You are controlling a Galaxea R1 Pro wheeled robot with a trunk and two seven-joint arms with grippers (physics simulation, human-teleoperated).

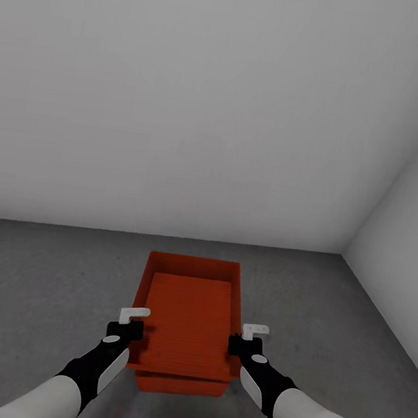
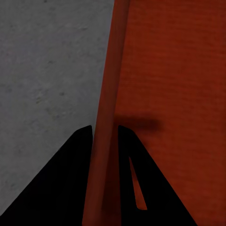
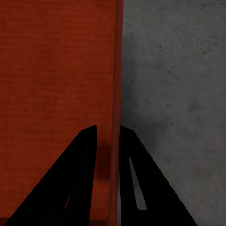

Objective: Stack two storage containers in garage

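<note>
One storage container (image 1: pixel 186 323) is held above the other (image 1: pixel 179 384), both grippers' fingers (image 2: pixel 77 155) pinching its side walls.

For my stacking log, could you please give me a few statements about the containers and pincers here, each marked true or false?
1. The left pincer straddles a side wall of the upper storage container. True.
2. The right pincer hangs free above the floor, gripping nothing. False: its fingers straddle the container's opposite side wall.
3. A second storage container sits beneath the held one. True.
4. The floor is light wood plank. False: it is grey speckled concrete.
5. The containers are blue. False: they are orange-red.
</note>
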